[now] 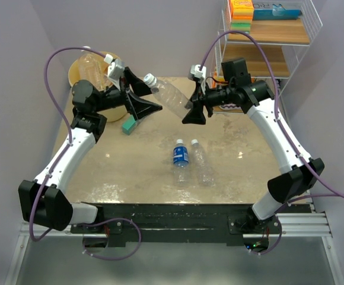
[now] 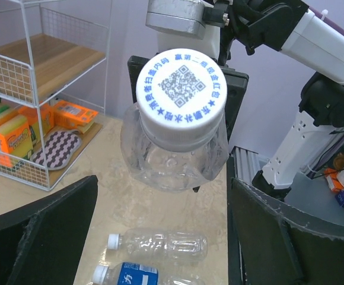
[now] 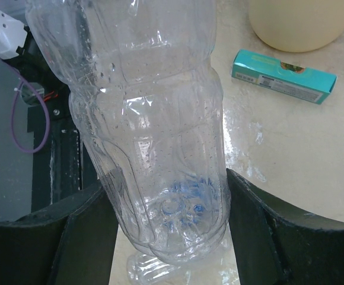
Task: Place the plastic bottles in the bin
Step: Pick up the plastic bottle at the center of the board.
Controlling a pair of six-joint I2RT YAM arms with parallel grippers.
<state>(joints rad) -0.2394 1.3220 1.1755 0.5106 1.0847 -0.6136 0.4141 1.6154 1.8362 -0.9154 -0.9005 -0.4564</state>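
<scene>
A: Why is the bottle (image 1: 167,96) up in the air over the far half of the table?

B: It looks like a hand-over. The right claw (image 1: 192,111) holds it tilted by the base end, cap (image 1: 150,79) aimed at the left claw (image 1: 143,98). The bin (image 1: 72,71) sits at the far left corner, on the left arm's side, so I judge the right arm is passing it across rather than reaching

A: How is the right claw set?

B: Closed in on the clear body near its bottom, with a finger (image 3: 83,237) pressed on each side

A: And the left?

B: Spread wide, holding nothing. From its own camera the cap faces it square on, just past the fingers (image 2: 47,231). I see no contact, though from above the gap is too small to be sure

A: What remains?

B: A blue bottle (image 1: 180,153) and a clear bottle (image 1: 201,161) lie side by side mid-table, towards the near edge. A binned bottle (image 1: 92,65) is already inside. The teal box (image 1: 129,126) near the bin is no part of the job

A: What does the next move need?

B: I'd say the left claw must close on the neck before the right lets go, or the bottle drops to the table
</scene>
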